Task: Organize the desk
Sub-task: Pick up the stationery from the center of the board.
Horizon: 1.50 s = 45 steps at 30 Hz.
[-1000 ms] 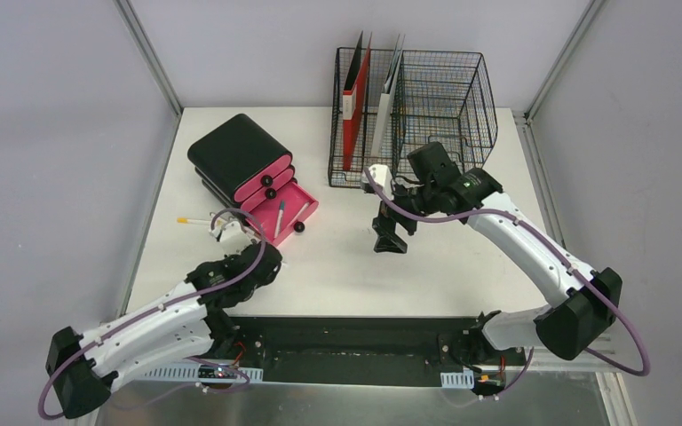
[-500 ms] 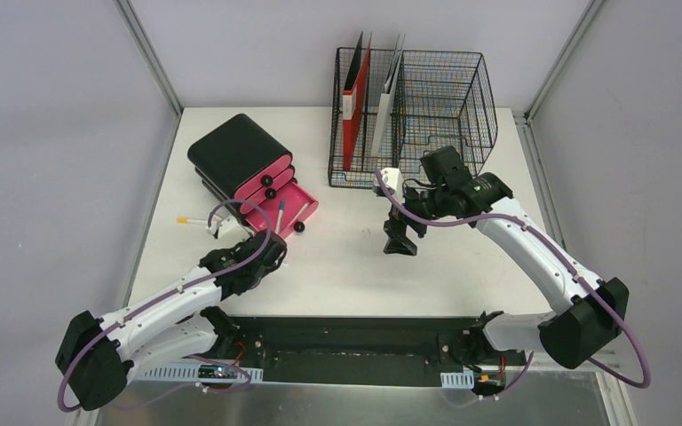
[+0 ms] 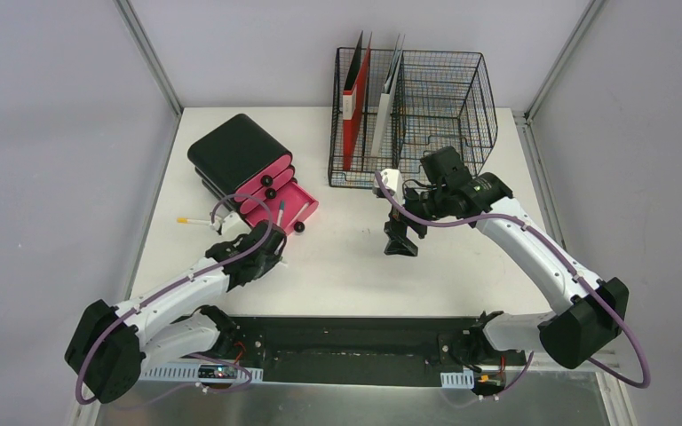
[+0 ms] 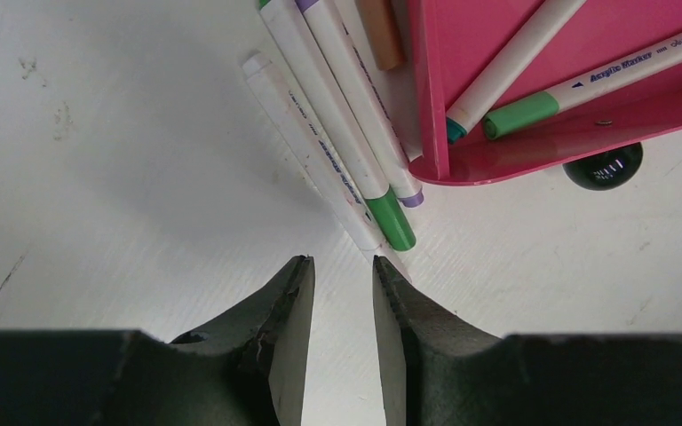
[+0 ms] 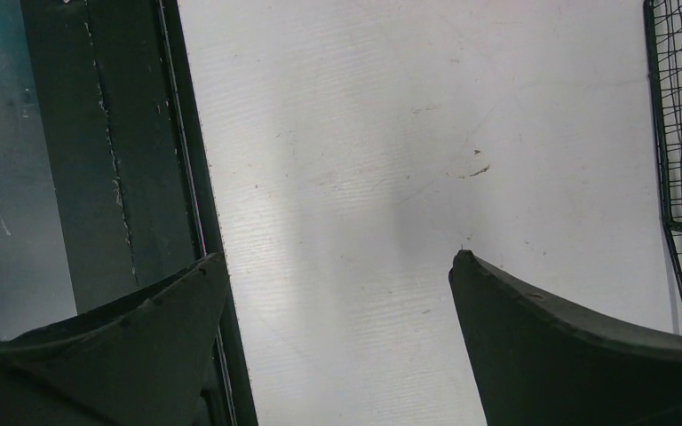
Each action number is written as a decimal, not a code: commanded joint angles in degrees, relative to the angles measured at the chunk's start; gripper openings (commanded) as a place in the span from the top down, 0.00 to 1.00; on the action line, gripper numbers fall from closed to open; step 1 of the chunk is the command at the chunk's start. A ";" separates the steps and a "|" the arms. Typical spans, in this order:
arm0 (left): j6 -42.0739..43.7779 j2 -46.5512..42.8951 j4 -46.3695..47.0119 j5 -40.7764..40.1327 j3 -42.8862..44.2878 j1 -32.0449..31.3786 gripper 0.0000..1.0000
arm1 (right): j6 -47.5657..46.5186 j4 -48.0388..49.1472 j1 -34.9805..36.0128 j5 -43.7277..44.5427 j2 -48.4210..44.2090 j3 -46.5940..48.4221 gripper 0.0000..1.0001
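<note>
The white desk (image 3: 355, 266) carries a black drawer unit (image 3: 235, 155) whose pink bottom drawer (image 4: 577, 106) stands pulled out with two markers (image 4: 533, 40) inside. Several markers lie side by side on the desk against the drawer's left wall, among them a white one (image 4: 306, 133) and a green-capped one (image 4: 389, 220). My left gripper (image 4: 344, 264) hovers just short of their near ends, open by a narrow gap with nothing between its fingers. The right finger's tip sits close to the white marker's end. My right gripper (image 5: 337, 266) hangs wide open over bare desk (image 5: 391, 160), holding nothing.
A black wire rack (image 3: 440, 98) at the back holds a red folder (image 3: 355, 98) and a grey-white one (image 3: 386, 93). A yellow-tipped marker (image 3: 194, 220) lies left of the drawer. The drawer's black knob (image 4: 602, 166) pokes out. The desk's dark front rail (image 5: 115, 177) runs beside my right gripper.
My left arm has pushed forward towards the pink drawer and the markers beside it. My right arm shifted slightly right, then stayed still. Both grippers kept their openings.
</note>
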 commanded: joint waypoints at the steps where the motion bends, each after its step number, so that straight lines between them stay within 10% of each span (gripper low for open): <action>1: 1.50 1.06 2.92 2.03 0.93 1.63 0.69 | -1.81 -0.13 -0.14 -2.12 -0.34 0.71 0.00; 45: 5.47 9.58 3.99 8.74 5.94 9.74 0.60 | -2.66 -1.10 -0.15 -2.39 -0.09 1.02 0.00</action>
